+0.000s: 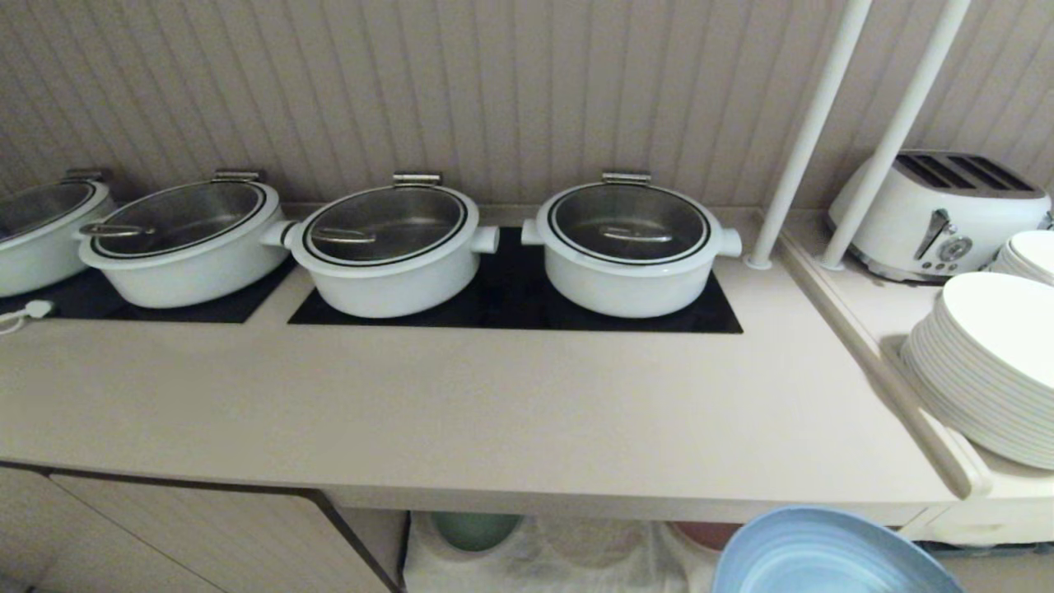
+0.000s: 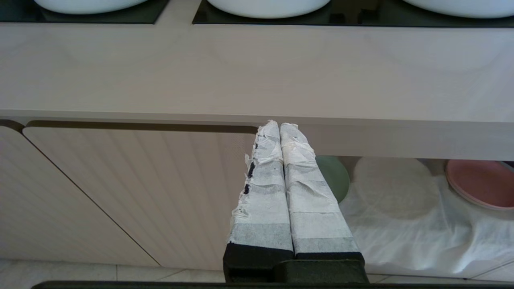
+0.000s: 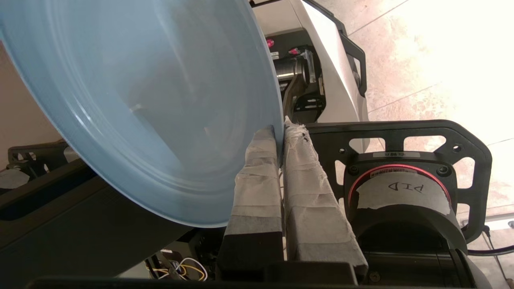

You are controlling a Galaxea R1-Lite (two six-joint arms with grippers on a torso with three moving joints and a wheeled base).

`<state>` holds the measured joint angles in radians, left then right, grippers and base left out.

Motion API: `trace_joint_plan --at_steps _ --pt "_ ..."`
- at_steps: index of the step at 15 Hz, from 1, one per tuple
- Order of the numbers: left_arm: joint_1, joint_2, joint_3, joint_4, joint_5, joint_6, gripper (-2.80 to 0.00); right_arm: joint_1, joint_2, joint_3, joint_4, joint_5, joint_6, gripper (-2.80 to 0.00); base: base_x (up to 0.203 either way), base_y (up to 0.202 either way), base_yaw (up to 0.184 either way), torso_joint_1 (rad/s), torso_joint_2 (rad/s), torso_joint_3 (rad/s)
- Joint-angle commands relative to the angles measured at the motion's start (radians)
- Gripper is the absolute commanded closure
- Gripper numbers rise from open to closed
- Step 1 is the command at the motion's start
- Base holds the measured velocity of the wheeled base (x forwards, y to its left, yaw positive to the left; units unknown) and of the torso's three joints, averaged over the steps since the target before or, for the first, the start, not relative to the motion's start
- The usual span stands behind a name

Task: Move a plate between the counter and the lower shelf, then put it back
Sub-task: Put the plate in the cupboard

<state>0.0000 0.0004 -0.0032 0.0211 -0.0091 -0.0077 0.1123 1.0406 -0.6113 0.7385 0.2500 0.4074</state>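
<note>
Right gripper [image 3: 281,136] is clamped on the rim of the plate [image 3: 152,100], its taped fingers [image 3: 257,180] pinching the edge with the plate's face tipped steeply. From the head, the plate [image 1: 823,556] hangs in the air just in front of the counter [image 1: 461,412], below its front edge near the right end and outside the lower shelf [image 2: 405,216]. Judging by this, the plate is in transit; whether it is bound for the worktop or the shelf cannot be told, and setting it down remains. Left gripper [image 2: 279,128] hangs idle before the cabinet door [image 2: 132,192], fingers pressed together, holding nothing.
</note>
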Motion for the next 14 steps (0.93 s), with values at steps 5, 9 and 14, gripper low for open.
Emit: trace_joint_plan --at_steps 5,9,14 --pt "0.000 0.000 0.000 0.000 0.000 0.000 0.00 0.001 0.015 0.001 0.008 0.003 0.001 0.00 0.000 0.000 0.000 0.000 0.00 0.000" --pt "0.000 0.000 0.000 0.000 0.000 0.000 0.00 0.000 0.016 -0.002 0.006 0.005 0.001 0.00 0.000 0.000 0.000 -0.015 0.03 0.022" --pt "0.000 0.000 0.000 0.000 0.000 -0.001 0.00 -0.002 0.016 -0.007 0.007 0.005 0.001 0.00 0.000 0.000 0.000 -0.067 0.15 0.077"
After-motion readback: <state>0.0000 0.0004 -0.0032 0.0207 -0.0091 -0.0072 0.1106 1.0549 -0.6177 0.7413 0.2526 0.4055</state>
